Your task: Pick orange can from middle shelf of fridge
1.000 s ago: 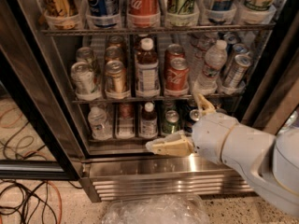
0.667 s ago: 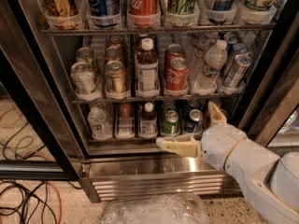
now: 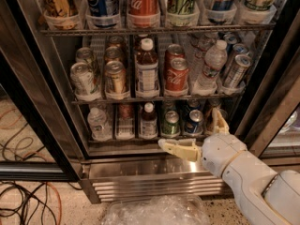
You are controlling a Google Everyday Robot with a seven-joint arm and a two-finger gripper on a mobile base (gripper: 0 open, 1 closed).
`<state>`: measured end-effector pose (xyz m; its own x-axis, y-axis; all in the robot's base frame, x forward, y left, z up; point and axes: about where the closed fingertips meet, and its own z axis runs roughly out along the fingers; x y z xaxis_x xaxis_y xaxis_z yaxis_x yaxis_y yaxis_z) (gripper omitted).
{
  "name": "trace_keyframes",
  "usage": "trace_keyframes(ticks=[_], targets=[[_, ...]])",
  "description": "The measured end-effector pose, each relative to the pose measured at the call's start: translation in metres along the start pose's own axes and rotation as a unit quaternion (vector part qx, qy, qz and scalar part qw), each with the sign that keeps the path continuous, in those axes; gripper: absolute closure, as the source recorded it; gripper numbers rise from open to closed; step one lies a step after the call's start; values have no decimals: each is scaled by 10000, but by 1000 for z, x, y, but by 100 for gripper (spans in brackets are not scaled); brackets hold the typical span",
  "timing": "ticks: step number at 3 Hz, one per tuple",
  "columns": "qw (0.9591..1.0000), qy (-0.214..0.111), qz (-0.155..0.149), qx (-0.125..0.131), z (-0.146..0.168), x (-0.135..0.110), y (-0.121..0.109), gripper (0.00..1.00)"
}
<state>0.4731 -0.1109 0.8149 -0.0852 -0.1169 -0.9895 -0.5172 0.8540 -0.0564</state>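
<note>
The orange can (image 3: 116, 77) stands at the front of the second lane from the left on the middle shelf (image 3: 154, 98) of the fridge (image 3: 140, 170). A similar gold can (image 3: 114, 54) stands behind it. My gripper (image 3: 190, 129) is open and empty, low in front of the bottom shelf. It is below and to the right of the orange can and well apart from it. One finger (image 3: 180, 149) points left over the steel base; the other (image 3: 219, 121) points up.
On the middle shelf are a pale silver-green can (image 3: 83, 78), a brown bottle (image 3: 146, 69), red Coca-Cola cans (image 3: 176, 74), a water bottle (image 3: 212, 64) and silver cans (image 3: 236, 69). Dark door frames (image 3: 33, 121) flank the opening. Cables (image 3: 23, 205) and a clear plastic bag (image 3: 154, 212) lie on the floor.
My gripper has moved to the right and slightly down, staying open and empty. The cans and bottles have not moved.
</note>
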Motion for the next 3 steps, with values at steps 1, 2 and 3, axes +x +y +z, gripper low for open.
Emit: trace_keyframes(ticks=[1,2,3], targets=[[10000,0,0,0,0,0,0,0],[9999,-48,21,-99,5,-1,14,0],[9997,-179,135,-9,4,-1,23,0]])
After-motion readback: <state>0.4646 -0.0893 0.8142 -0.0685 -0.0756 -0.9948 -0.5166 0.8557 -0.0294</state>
